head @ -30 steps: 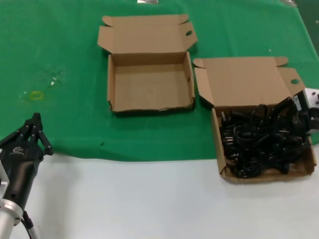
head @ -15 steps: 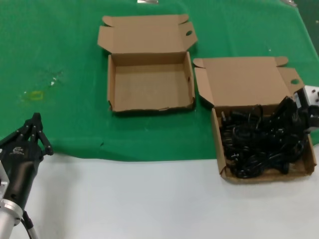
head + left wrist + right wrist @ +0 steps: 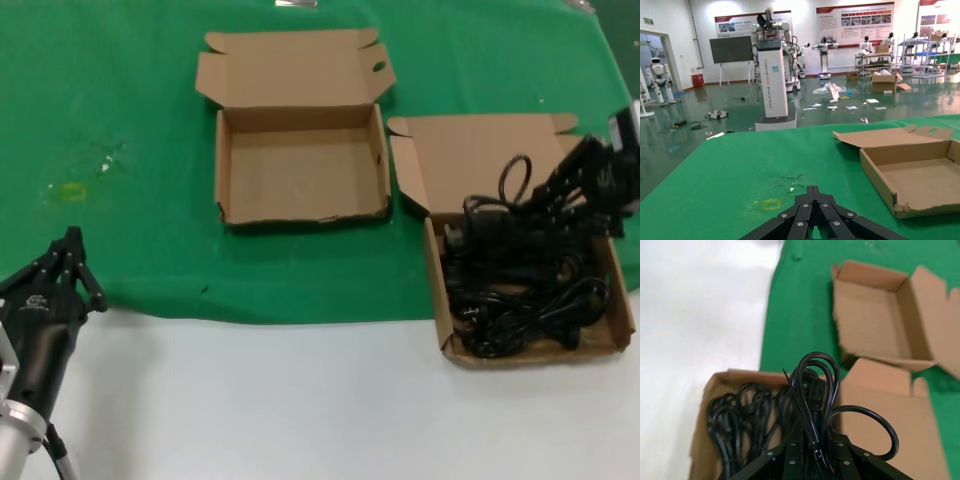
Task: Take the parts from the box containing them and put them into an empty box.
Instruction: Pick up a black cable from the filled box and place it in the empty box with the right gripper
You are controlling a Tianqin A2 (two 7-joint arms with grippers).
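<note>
Since the earlier frame, right gripper [image 3: 562, 190], clamped on one black rubber power cord [image 3: 812, 385], is rising from the cord-filled brown cardboard box [image 3: 445, 305]; the bare-floored brown cardboard box [image 3: 300, 213] is awaiting its first part; left gripper [image 3: 68, 262] is idling shut.

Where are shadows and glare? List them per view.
Head view: the empty box casts a shadow on the green cloth along its near edge. Left wrist view: the glossy floor mirrors ceiling lights. Right wrist view: the white tabletop glares beyond the held power cord.
</note>
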